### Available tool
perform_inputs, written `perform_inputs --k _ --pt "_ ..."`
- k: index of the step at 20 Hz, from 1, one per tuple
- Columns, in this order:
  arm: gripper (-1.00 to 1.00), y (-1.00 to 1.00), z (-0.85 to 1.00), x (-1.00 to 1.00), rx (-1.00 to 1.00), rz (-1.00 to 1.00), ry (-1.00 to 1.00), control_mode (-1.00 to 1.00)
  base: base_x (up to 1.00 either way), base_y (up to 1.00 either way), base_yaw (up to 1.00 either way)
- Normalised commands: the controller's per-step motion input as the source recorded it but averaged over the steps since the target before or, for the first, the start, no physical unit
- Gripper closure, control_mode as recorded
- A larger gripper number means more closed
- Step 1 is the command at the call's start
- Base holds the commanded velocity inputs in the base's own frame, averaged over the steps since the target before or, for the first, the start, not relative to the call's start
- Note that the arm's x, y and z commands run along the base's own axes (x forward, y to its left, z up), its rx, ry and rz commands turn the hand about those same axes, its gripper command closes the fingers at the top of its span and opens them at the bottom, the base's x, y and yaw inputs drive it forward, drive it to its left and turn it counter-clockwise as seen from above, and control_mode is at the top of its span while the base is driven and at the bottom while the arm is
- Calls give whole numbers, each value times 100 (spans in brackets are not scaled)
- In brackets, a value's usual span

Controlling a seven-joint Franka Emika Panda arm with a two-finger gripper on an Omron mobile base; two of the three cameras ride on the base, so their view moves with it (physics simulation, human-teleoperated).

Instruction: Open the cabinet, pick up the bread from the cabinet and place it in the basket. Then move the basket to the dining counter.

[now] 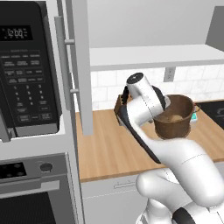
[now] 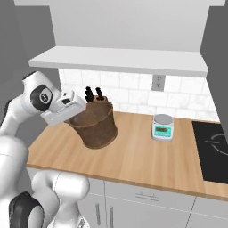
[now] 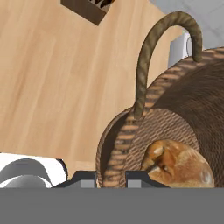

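Claw (image 3: 110, 177) pinching basket (image 2: 95, 124) rim; basket tilted, mouth facing claw, off table (image 2: 142, 160). Bread (image 3: 179, 164) inside, just beyond fingertips, long axis crosswise.

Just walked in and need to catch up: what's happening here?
The white arm's gripper is shut on the rim of the brown round woven basket, which is tilted above the wooden worktop. The golden-brown bread roll already lies inside. The light grey cabinet door stands open.

Both base views look forward and down at the basket (image 1: 174, 117) from opposite sides; the hand view peers closely into it.
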Motion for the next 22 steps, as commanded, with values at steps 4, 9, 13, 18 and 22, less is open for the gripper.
perform_inputs --k 4,9,13,18,22 --pt "100 28 59 -34 0 14 7 -100 0 0 0" --pt "100 22 43 -28 9 12 11 -100 0 0 0" --pt "100 4 5 -33 14 11 3 -100 0 0 0" --pt "100 8 0 -27 12 24 -4 -100 0 0 0" --pt "100 13 0 -28 14 18 -5 -100 0 0 0"
